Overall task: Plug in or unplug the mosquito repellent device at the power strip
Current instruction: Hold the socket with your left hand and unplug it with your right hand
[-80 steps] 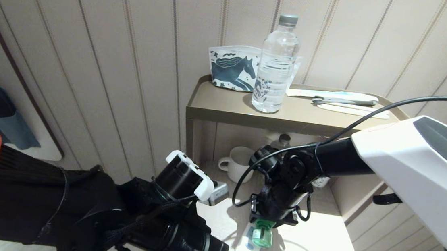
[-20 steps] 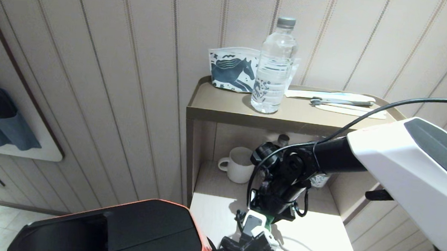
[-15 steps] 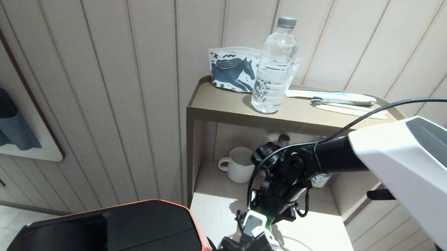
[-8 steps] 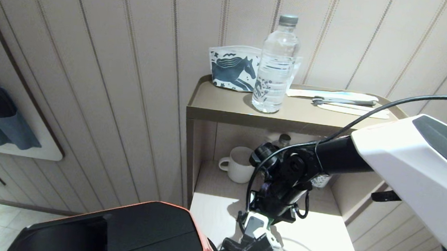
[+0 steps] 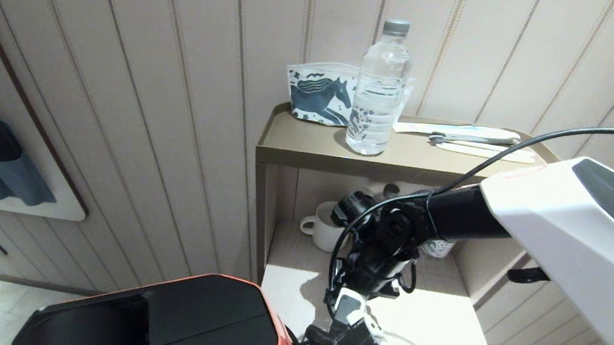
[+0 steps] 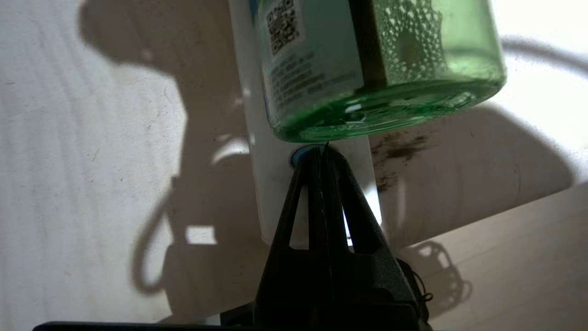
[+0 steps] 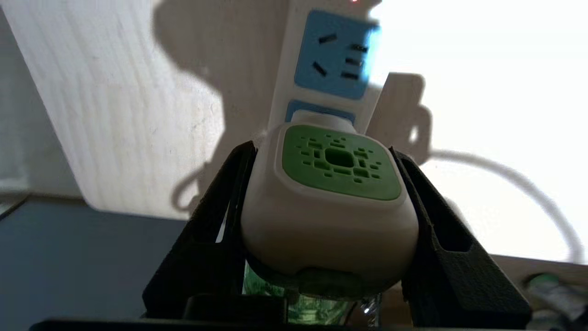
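Note:
My right gripper (image 7: 321, 149) is shut on the mosquito repellent device (image 7: 340, 161), its black fingers pressing both sides of the white head with the green vented top. The device's plug end sits against a pale blue socket face of the power strip (image 7: 337, 55); the pins are hidden. In the left wrist view my left gripper (image 6: 323, 154) is shut, its tips on the strip's round blue button (image 6: 296, 156), just under the device's translucent green bottle (image 6: 413, 69). In the head view both arms hide the device and the strip on the lower shelf (image 5: 438, 328).
A white mug (image 5: 321, 232) stands at the back of the lower shelf, behind my right arm. The top shelf (image 5: 309, 145) carries a clear water bottle (image 5: 378, 90), a horse-print pouch (image 5: 319, 96) and flat utensils (image 5: 471, 139). The shadow of my arm's cable loops over the shelf.
My right gripper, still holding the device, has shifted slightly left and toward the shelf's back, and the green sliver under it no longer shows. The left gripper has moved down and sideways.

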